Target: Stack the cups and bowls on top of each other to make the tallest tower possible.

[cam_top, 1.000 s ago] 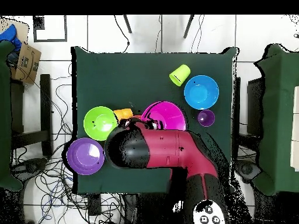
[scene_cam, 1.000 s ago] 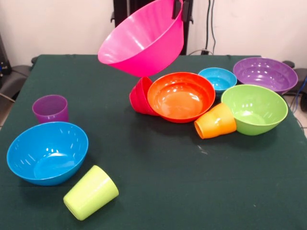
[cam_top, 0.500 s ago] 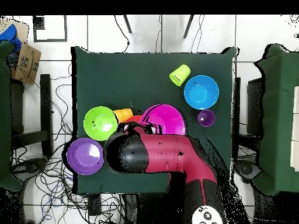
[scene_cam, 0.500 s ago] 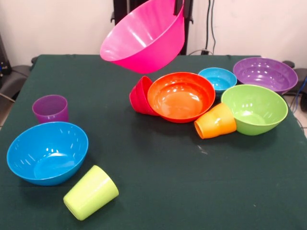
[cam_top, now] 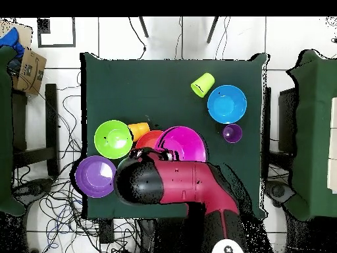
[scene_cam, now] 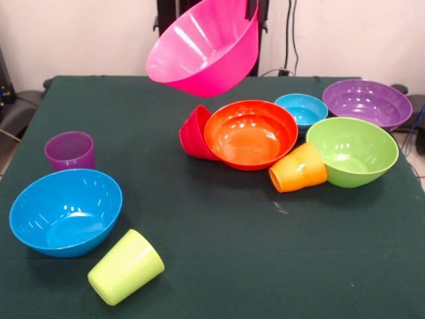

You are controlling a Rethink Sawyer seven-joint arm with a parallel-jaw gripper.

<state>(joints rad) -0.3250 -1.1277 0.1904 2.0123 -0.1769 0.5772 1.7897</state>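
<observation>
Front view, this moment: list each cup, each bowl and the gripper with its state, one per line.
pink bowl: lifted clear, tilted
gripper: shut on pink bowl's rim
orange bowl: tilted, leaning on red bowl
red bowl: on its side
orange cup: on its side
lime green cup: on its side
purple cup: upright
blue bowl: upright, empty
lime green bowl: upright
purple bowl: upright
light blue bowl: upright

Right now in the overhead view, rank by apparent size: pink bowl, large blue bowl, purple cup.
1. pink bowl, though it is lifted toward the camera, which exaggerates it
2. large blue bowl
3. purple cup
</observation>
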